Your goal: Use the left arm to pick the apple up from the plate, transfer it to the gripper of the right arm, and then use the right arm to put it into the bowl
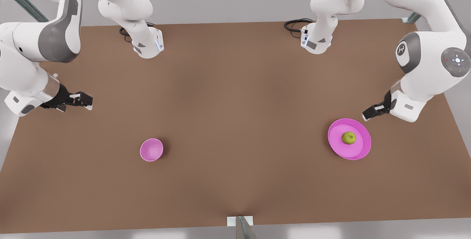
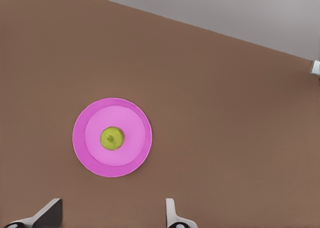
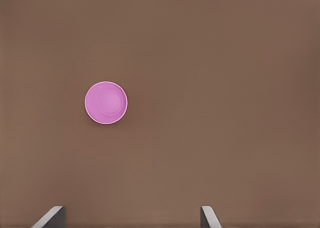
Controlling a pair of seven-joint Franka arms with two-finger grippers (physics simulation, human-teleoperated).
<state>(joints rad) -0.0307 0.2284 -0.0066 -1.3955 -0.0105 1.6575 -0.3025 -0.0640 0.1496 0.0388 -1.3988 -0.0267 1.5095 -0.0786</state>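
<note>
The apple sits dead centre on the plate, stem dimple facing up, and the plate lies flat on the brown table toward the front view's right. Well apart from it, toward the front view's left, the bowl stands upright with nothing in it. The left gripper hangs above the table just off the plate's rim at about one o'clock from the apple; its fingers are spread wide and grip nothing, the plate and apple lying between and ahead of them in the left wrist view. The right gripper waits out at about ten o'clock from the bowl, well clear of it, fingers parted wide too and empty, its arm bent low over the table edge.
</note>
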